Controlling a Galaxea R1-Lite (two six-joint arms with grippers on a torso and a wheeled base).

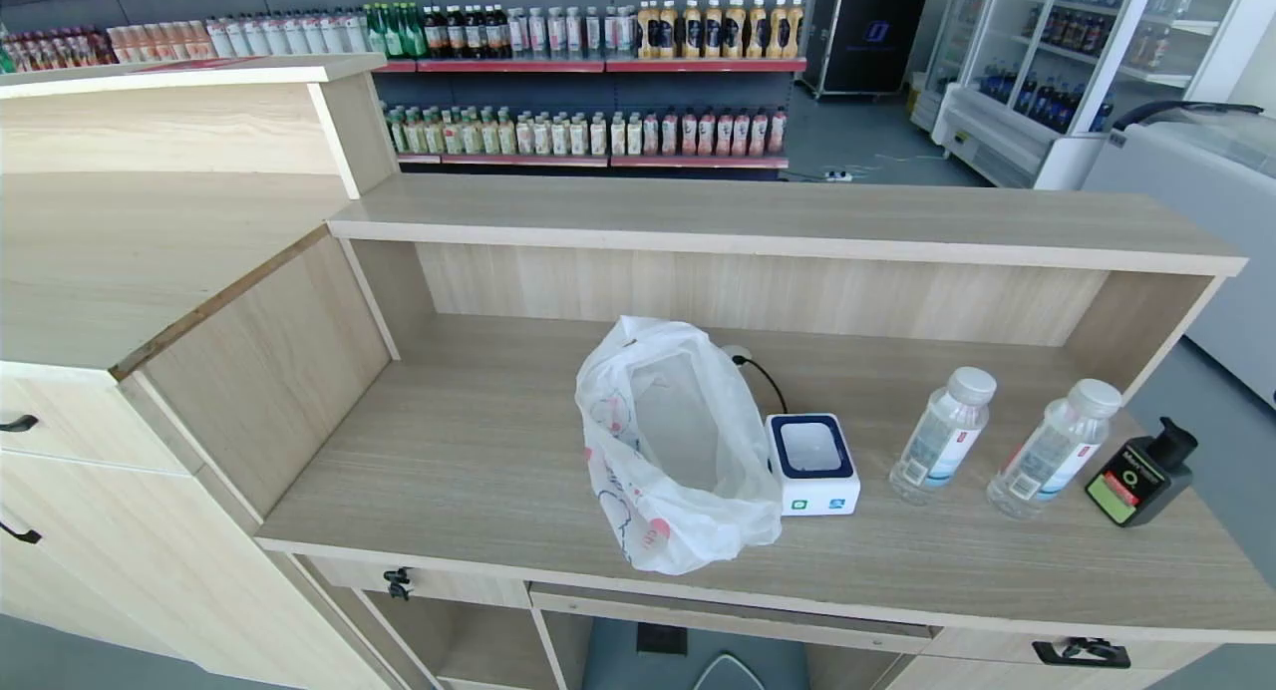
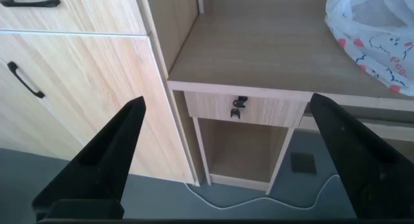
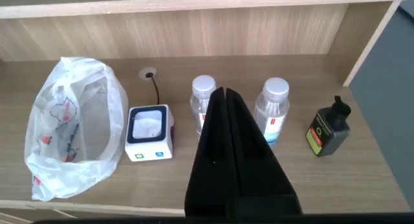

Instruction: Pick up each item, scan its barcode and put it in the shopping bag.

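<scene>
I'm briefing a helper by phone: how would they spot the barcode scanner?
On the wooden counter, find the open white shopping bag. The scanner sits right beside it, towards the two water bottles: a small white box, its top framed dark blue.

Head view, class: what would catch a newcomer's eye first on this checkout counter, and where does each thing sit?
The open white shopping bag slumps at the middle of the counter, its mouth gaping. Close beside it, on the robot's right, sits the small white scanner with its dark-blue frame. Farther right stand the first water bottle and the second water bottle, both upright, capped and apart.
</scene>
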